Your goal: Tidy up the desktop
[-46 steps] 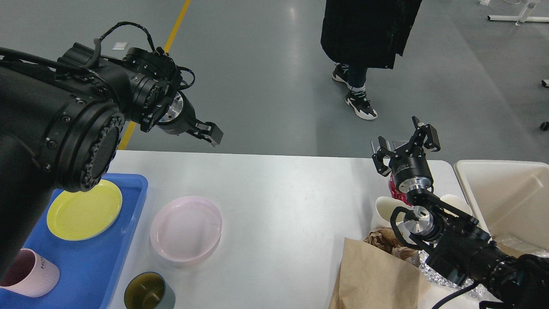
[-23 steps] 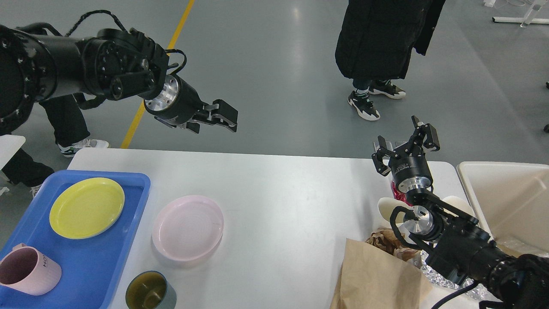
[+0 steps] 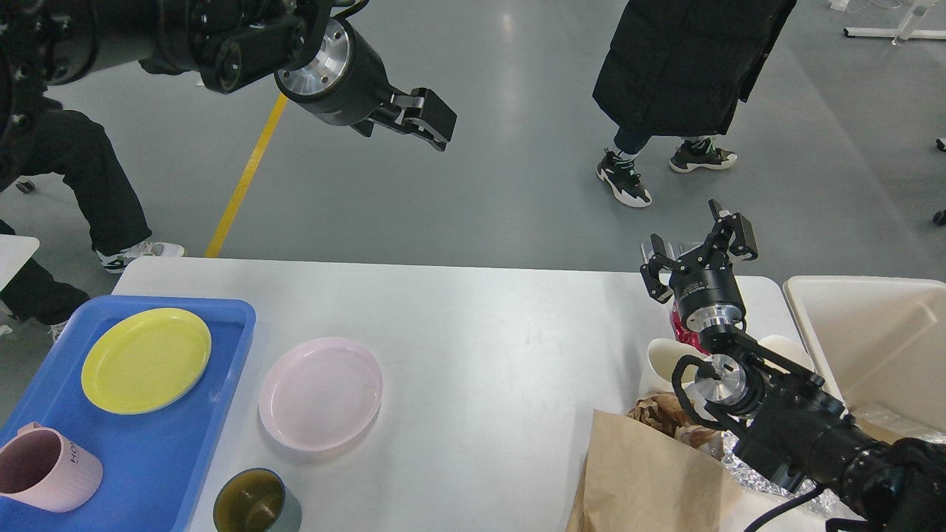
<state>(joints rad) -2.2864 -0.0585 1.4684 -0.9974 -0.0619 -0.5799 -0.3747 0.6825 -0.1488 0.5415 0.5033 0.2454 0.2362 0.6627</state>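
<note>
1. Change first: our left gripper (image 3: 432, 122) has risen and swung further out since a second ago, from just above the far edge of the desktop (image 3: 502, 355) to high over the grey floor; its fingers look pressed together, holding nothing.
2. Our right gripper (image 3: 698, 244) has not shifted; it points level, away from us, near the desktop's far right corner, fingers spread wide and empty.
3. The desktop fills the lower middle of the view, bare across its centre.
4. On its left end lies a blue tray (image 3: 222, 414) carrying a yellow plate (image 3: 145, 360) and a pink mug (image 3: 46, 473).
5. A pink plate (image 3: 320, 393) sits just beside the tray, with a dark green cup (image 3: 256, 501) nearer us.
6. Our right arm covers part of the clutter on the right: a brown paper bag (image 3: 650, 480), crumpled paper, a white cup (image 3: 661, 362) and something red behind the wrist.
7. A beige bin (image 3: 872, 332) stands past the right end.
8. A person in a black coat (image 3: 687, 66) stands on the floor beyond.
</note>
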